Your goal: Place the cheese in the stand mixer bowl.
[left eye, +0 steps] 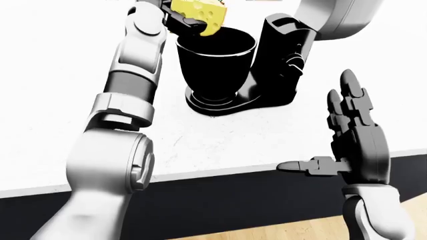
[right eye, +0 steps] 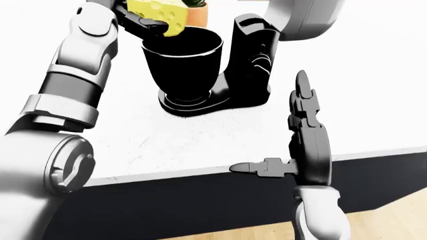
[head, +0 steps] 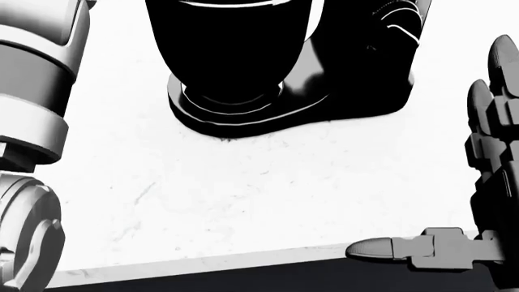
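The left arm reaches far up the left-eye view, long and nearly straight. Its left robot hand (left eye: 181, 19) sits at the top, just above the rim of the stand mixer bowl (left eye: 215, 65), with dark fingers closed round the cheese (left eye: 198, 13). The right robot hand (left eye: 350, 137) stands flat, right of the bowl, fingers straight up and spread, thumb pointing left.

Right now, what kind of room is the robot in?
Most likely a kitchen. A black stand mixer with its bowl stands on a white counter, and the left hand holds yellow cheese over the bowl's rim.
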Motion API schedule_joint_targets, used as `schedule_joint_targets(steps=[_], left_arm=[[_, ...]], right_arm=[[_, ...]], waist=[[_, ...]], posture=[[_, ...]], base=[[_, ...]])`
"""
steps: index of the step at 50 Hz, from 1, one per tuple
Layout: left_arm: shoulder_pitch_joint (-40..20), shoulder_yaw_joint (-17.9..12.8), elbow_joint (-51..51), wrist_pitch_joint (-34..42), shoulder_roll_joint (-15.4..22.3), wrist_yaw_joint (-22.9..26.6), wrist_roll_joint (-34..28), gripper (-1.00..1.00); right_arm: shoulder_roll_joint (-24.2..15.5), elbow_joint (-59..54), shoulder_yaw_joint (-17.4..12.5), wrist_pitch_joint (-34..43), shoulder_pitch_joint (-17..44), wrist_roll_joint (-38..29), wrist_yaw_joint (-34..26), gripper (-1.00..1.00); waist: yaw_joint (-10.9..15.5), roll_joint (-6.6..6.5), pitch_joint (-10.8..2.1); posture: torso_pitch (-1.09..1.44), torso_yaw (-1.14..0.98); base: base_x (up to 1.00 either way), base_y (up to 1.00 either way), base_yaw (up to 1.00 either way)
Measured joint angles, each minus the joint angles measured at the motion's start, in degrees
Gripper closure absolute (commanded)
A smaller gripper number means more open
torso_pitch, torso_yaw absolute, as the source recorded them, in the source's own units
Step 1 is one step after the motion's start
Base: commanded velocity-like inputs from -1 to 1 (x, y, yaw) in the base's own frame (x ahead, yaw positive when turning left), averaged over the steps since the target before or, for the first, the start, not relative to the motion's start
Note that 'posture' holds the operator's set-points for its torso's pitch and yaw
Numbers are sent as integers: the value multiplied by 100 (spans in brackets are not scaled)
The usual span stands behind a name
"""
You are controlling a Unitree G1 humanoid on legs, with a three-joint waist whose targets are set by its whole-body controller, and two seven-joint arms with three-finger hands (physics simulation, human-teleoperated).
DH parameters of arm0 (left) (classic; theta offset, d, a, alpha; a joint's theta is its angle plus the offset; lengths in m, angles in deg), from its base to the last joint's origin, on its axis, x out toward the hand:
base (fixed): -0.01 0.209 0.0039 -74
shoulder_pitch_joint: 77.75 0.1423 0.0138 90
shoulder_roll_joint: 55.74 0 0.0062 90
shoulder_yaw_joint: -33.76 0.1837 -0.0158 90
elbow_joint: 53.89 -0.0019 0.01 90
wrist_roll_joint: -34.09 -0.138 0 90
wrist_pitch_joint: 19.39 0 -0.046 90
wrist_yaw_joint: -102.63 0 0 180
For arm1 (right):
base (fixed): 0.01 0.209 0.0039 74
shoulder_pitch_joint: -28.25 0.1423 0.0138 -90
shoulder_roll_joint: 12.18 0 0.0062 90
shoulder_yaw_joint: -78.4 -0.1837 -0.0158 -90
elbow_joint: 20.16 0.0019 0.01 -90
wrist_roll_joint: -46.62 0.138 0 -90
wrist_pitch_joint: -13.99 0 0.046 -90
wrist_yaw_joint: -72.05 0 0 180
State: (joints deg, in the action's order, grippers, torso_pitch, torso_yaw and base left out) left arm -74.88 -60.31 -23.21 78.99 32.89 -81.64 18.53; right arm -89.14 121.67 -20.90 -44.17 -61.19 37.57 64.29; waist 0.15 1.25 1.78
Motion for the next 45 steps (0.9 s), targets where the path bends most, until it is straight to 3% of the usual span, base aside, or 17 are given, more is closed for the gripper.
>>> schedule_joint_targets(steps=[16,37,38,39,40,41,45], left_arm=[[-433,-20,-886,-330,-104,-95,37,100],[-663,1,-1109,-484,-230,-122,-34,100],[-670,4,-1130,-486,-227,-127,-48,91],[-673,7,-1143,-486,-222,-136,-65,33],[-670,11,-1145,-487,-218,-150,-85,10],[-666,12,-1146,-487,-217,-164,-105,-100],[-727,-27,-1153,-491,-192,-227,-125,-100]], right_arm=[[8,-13,-24,-51,-24,43,14,-100],[-1,30,-35,-46,-42,75,7,-100],[-2,37,-40,-44,-42,78,4,-100],[-2,45,-45,-41,-42,79,2,-100],[-3,54,-48,-37,-42,78,2,-100],[-4,62,-48,-32,-40,75,2,-100],[-3,88,-37,-24,-34,73,-2,-100]], waist=[[2,14,6],[0,23,6],[-1,23,7],[-2,23,7],[-2,22,6],[-1,22,6],[-8,24,1]], posture=[[0,0],[0,0],[0,0],[0,0],[0,0],[0,0],[0,0]], base=[[0,0,0],[0,0,0],[0,0,0],[0,0,0],[0,0,0],[0,0,0],[0,0,0]])
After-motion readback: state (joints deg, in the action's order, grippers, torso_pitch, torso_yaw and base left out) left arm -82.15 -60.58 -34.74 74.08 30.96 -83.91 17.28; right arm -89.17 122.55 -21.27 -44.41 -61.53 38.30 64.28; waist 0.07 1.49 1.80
